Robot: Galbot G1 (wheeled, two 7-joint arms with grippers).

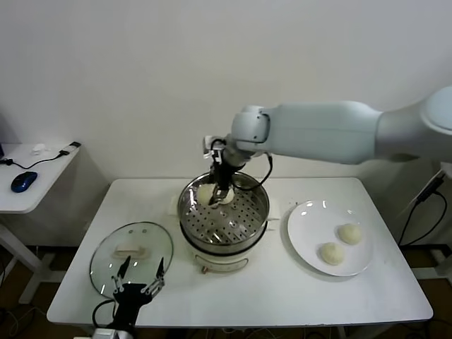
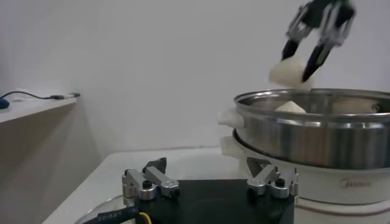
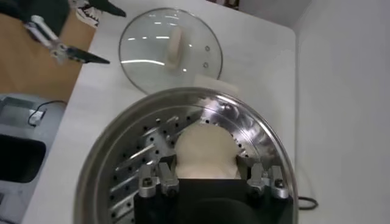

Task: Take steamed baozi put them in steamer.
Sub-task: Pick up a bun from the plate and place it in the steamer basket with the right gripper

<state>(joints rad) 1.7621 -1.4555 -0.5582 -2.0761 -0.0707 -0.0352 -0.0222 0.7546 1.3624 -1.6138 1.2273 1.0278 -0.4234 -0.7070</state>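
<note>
While the right tool (image 1: 220,192) hangs over the far rim of the steamer (image 1: 244,244) at the centre of the frame, its dark fingers are clamped on a bun (image 1: 223,197). From the left wrist view that bun (image 2: 291,72) sits above the steel rim, pinched between the two fingers (image 2: 319,56), and the top of a second bun (image 2: 290,107) peeks over the rim inside the pot. The head view shows this second bun (image 1: 205,192) on the holed tray at the upper middle of the pot, just beside the held one. From the right wrist view the gripped bun (image 3: 205,153) fills the space in front of the tool, above the tray.

Two more buns lie on the white plate (image 1: 305,244) at the right of the frame: one (image 1: 349,233) toward the plate's right edge, the other (image 1: 332,253) lower and just left of it, close but apart.

At the lower left, the left tool (image 1: 140,275) rests over the near edge of the glass lid (image 1: 116,244), its fingers spread apart and holding nothing. Lid, steamer and plate all stand on the white desk (image 1: 282,296).
</note>
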